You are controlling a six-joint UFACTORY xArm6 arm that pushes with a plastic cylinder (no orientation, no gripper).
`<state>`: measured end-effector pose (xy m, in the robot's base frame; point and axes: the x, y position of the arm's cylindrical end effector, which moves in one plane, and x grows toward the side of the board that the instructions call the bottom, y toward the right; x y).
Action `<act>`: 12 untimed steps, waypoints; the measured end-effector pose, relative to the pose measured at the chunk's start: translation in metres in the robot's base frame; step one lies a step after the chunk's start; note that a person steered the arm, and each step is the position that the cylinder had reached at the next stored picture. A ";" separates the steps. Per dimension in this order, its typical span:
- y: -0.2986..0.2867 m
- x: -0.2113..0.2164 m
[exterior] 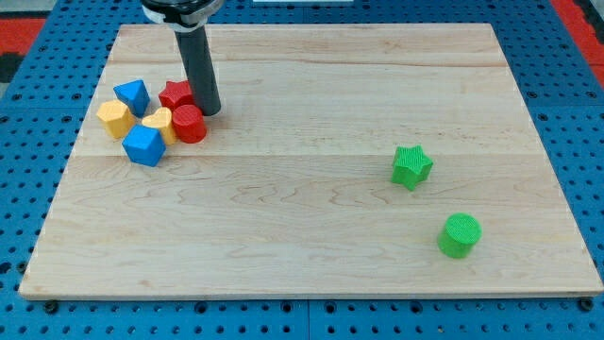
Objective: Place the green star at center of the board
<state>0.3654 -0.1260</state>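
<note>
1. The rod's tip (209, 110), a bare end effector with nothing to open or close, is sitting beside the red star-shaped block (176, 94), upper left.
2. The green star-shaped block (411, 166) is lying right of centre on the wooden counter (302, 236), untouched.
3. Judged next: circling to its right side and pushing leftward.

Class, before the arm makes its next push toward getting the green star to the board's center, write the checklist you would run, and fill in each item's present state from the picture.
1. Green star in view, on the board: ok.
2. Star already at center: not ok, it lies toward the view's right.
3. My tip beside the star: not ok, it is at the view's upper left, by the red blocks.
4. Open wood between tip and star: ok.
5. Green cylinder apart from the star: ok, below and right of it.
6. Tip touching the red cylinder: cannot tell.
</note>
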 end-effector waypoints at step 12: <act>0.387 0.198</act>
<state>0.5631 0.2605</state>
